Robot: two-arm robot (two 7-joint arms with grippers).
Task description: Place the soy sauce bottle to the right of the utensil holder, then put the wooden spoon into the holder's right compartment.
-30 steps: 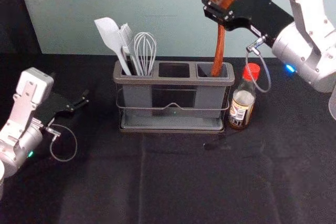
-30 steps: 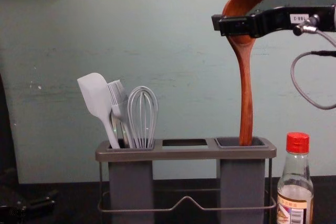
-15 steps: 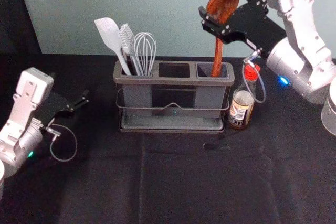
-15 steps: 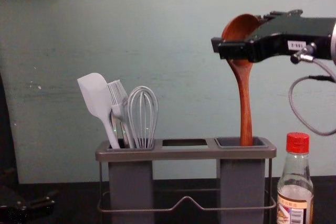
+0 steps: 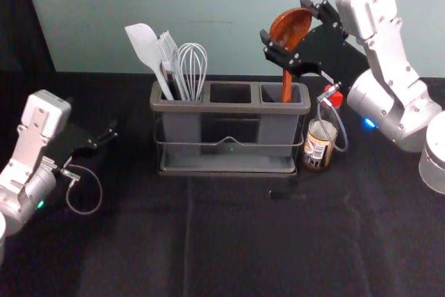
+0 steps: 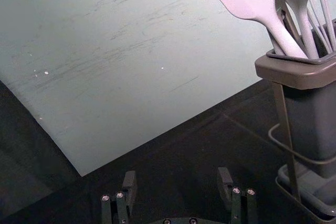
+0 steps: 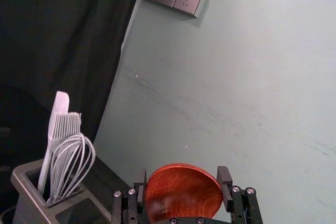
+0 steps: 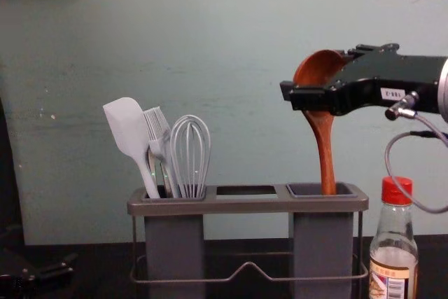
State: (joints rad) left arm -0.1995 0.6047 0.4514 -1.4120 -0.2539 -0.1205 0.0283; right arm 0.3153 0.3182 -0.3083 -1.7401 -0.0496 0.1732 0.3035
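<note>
Right gripper (image 5: pixel 285 19) above holder (image 5: pixel 229 108), around spoon (image 5: pixel 290 27)

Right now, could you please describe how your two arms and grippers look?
The left arm and right arm are silvery white with rounded joints. The left gripper and right gripper are black, the right one bearing a white label. Thin grey cables loop beside both. A green light shows on the left arm, a blue light on the right.

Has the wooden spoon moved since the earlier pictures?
Yes. The wooden spoon has moved down: in the chest view its bowl is closer to the utensil holder's rim, and less of its handle shows above it.
</note>
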